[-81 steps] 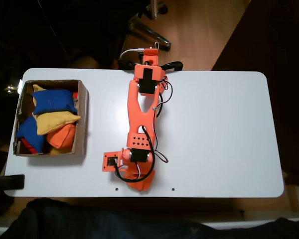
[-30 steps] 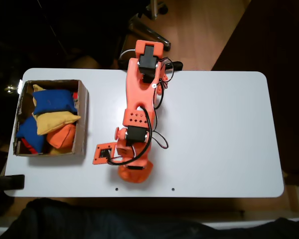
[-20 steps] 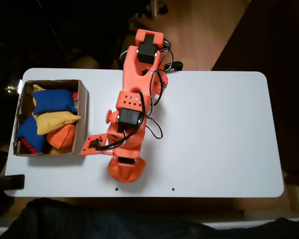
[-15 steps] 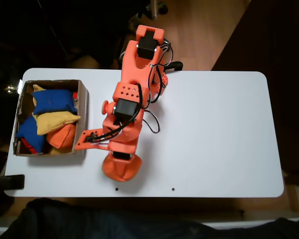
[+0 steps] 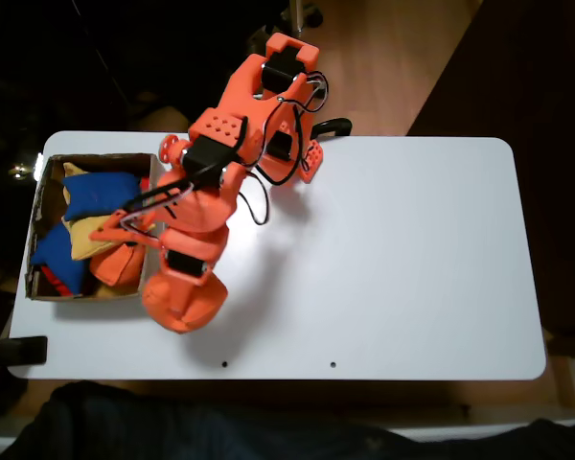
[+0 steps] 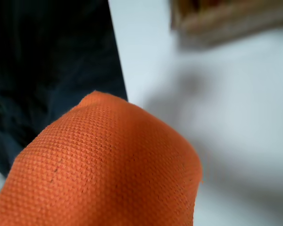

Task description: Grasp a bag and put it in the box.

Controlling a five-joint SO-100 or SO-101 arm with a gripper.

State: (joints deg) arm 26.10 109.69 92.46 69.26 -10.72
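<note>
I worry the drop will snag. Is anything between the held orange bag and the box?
Only the box's near wall separates the bag, held in the gripper, from the box. Blue and yellow bags crowd the inside.

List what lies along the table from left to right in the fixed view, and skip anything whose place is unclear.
Box with beanbags inside → orange bag held at the gripper, just right of the box's lower corner → bare white table out to the right edge.
</note>
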